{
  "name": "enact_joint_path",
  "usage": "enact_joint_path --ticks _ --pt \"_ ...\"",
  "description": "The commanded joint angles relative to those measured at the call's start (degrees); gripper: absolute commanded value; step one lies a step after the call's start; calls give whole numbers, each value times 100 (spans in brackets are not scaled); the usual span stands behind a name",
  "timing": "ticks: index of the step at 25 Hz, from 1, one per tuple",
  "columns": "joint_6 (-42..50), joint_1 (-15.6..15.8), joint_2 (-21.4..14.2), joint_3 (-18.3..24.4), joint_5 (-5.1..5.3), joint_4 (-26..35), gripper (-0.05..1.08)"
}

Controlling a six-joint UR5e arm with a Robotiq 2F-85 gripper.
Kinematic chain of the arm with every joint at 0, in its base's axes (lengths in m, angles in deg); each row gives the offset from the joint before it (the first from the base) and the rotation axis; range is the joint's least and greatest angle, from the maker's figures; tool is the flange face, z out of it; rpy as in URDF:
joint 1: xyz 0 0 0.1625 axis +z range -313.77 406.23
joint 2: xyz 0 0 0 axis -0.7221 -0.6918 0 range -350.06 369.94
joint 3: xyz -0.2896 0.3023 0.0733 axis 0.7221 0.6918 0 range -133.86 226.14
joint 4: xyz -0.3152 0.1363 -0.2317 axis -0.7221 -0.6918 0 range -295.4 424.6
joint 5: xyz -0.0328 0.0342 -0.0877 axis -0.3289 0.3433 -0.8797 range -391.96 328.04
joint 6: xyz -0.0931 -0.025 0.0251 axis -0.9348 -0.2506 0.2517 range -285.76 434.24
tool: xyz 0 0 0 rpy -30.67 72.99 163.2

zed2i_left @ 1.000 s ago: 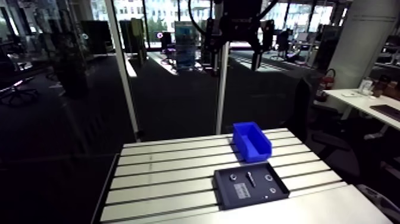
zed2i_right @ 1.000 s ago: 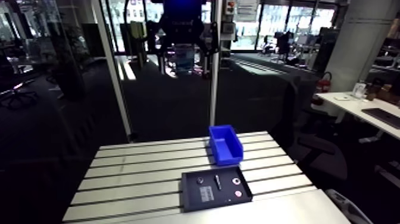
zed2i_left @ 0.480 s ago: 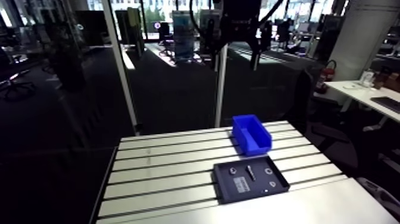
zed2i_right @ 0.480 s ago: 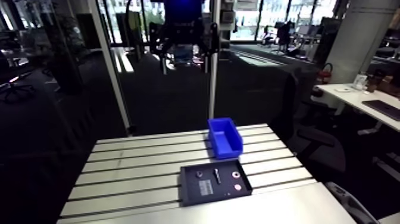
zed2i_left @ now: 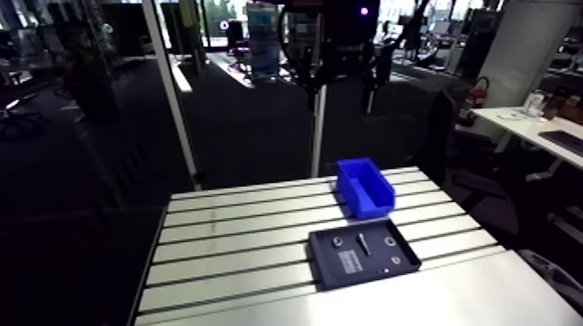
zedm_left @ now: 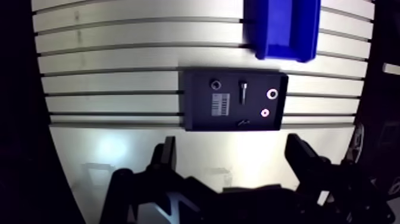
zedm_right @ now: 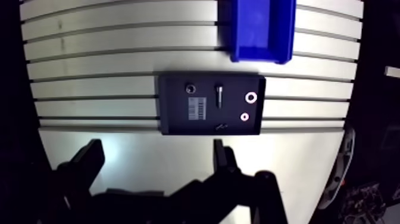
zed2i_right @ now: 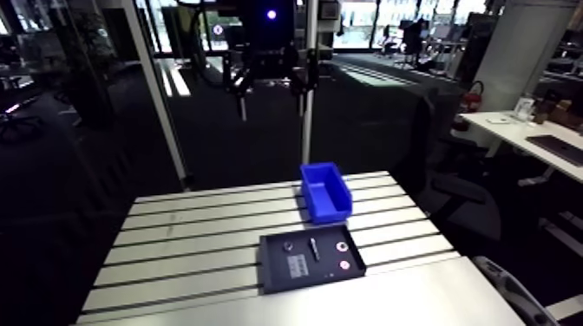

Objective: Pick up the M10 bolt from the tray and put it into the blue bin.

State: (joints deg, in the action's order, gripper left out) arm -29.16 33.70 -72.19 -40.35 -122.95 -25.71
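Gripper (zedm_left: 232,146), fingers spread wide and empty, high above slotted table (zedm_left: 107,59); black tray (zedm_left: 193,119) holding M10 bolt (zedm_left: 243,92), near blue bin (zedm_left: 283,30).

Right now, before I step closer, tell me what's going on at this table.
The robot is set to move a bolt into a blue bin. Its gripper hangs open high above the table, holding nothing. The bolt lies in the black tray among a few small parts, not yet picked up. The bin stands just beyond the tray.
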Motion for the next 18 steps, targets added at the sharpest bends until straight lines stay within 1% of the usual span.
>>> enact_joint_path --ticks 1,3,5,9,11,13,16,18 --pt "-10 -48 87 -310 -72 -395 1" --pt "-1 -74 70 -451 -169 -554 1" --pt "-1 -92 70 -583 -213 -633 1" --pt "-10 -250 70 -785 -222 -773 1" --pt "-27 -285 78 -864 -213 -800 1" --pt "-150 -320 87 -979 -213 -949 1" --pt "-335 -593 78 -1198 -213 -1292 1" --pt "-449 -733 78 -1339 -195 -1345 1"
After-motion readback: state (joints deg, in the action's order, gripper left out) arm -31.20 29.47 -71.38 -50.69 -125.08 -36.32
